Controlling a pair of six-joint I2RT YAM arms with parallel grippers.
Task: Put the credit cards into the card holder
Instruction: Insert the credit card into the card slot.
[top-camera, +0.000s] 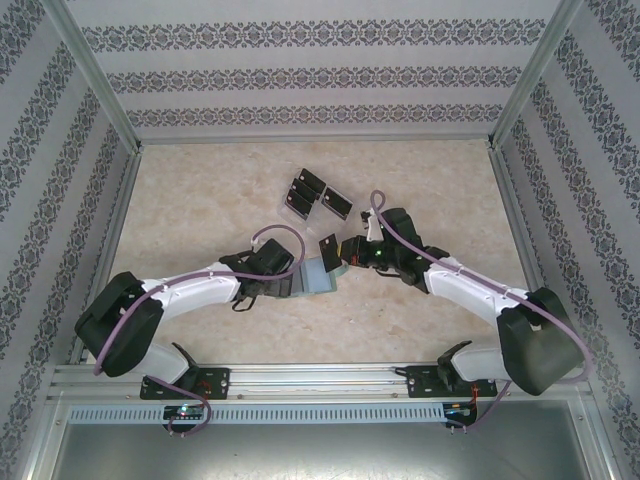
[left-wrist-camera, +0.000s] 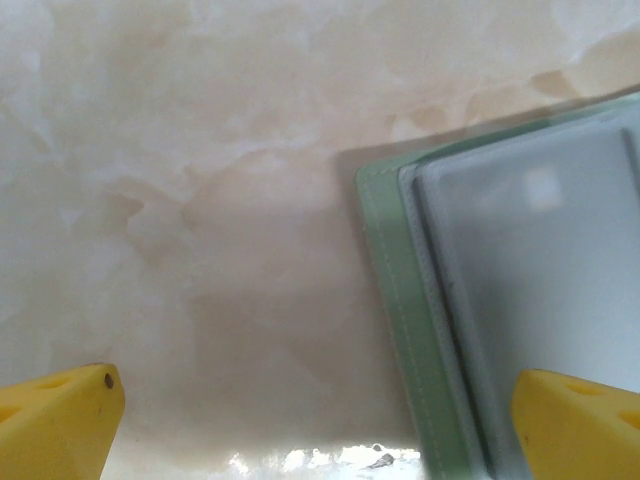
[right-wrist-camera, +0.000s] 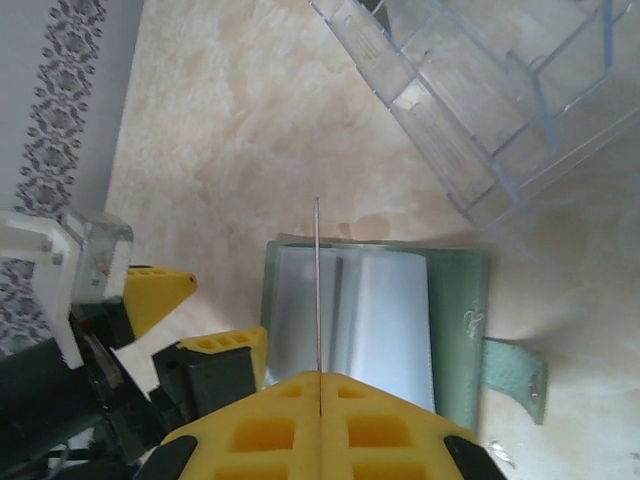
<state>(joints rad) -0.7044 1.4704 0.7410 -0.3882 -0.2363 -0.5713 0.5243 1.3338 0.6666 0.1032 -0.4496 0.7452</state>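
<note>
Your right pincer (right-wrist-camera: 320, 388) is closed on one black card (right-wrist-camera: 318, 290). It grips the card by its right edge, so the card is tilted, with the free end forward. In the right wrist view you see it only as a thin line, and this is good, because a thin edge is what must enter a slot.

Directly under this card lies the card holder (right-wrist-camera: 380, 310). It is open flat on the tabletop (top-camera: 200, 200), with the pale inner pockets turned up and the clasp tab (right-wrist-camera: 515, 375) pointing away to one side.

Your left pincer (left-wrist-camera: 315, 400) is wide open and has nothing between its fingers. One finger is over the edge of the card holder and the other is over the bare tabletop. I think it is there to press the holder down so it does not slide (I cannot tell if it really touches).

The other cards (top-camera: 306, 187) wait in the clear tray (right-wrist-camera: 470, 110), just behind the card holder. So the task is at an early stage, in my judgement.
</note>
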